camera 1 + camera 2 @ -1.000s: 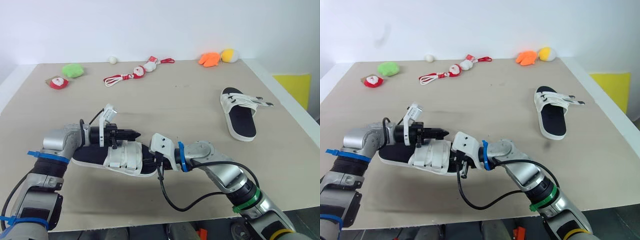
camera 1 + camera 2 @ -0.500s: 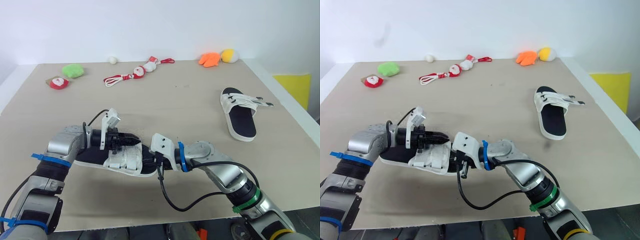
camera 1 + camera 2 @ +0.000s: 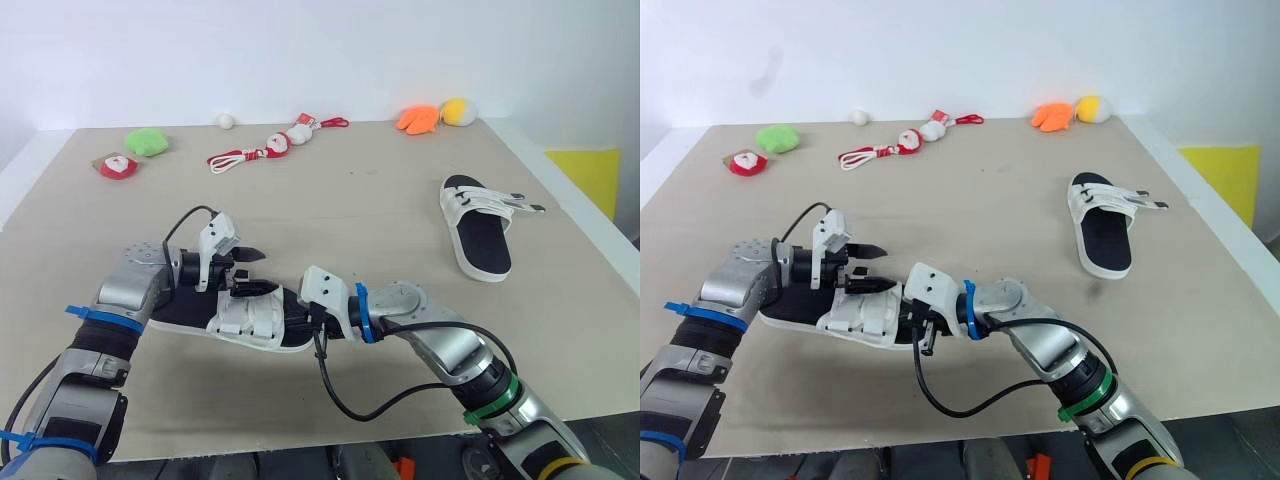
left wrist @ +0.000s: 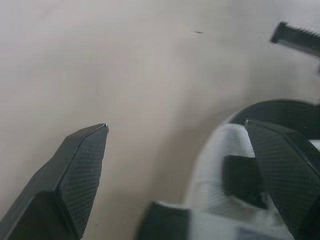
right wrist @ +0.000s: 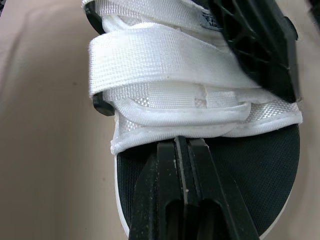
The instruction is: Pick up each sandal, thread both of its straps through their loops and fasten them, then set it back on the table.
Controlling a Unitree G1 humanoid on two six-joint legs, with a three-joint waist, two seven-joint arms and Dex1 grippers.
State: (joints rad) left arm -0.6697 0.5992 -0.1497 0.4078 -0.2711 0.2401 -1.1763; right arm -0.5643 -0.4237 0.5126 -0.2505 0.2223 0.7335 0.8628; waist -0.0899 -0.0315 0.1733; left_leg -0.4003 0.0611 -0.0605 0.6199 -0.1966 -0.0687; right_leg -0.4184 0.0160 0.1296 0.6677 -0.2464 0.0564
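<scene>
The near sandal [image 3: 190,312], black-soled with white straps [image 3: 250,318], lies on the table in front of me. My left gripper [image 3: 249,272] hovers open just above its straps, one finger over the strap, the other out over the table; the left wrist view shows the white strap [image 4: 215,165] beside one finger. My right gripper [image 5: 182,143] is shut, its tips resting on the black footbed right behind the straps [image 5: 165,65]. A second sandal [image 3: 478,228] lies at the right, its strap ends sticking out sideways.
Small toys line the far edge: a green plush [image 3: 146,141], a red and white one [image 3: 113,165], a white ball [image 3: 226,120], red-corded figures [image 3: 270,148], an orange plush [image 3: 420,118] and a yellow one [image 3: 459,110]. A yellow object [image 3: 588,172] sits beyond the table's right edge.
My left gripper has gone from shut to wide open above the near sandal's straps. The right arm and both sandals have stayed in place.
</scene>
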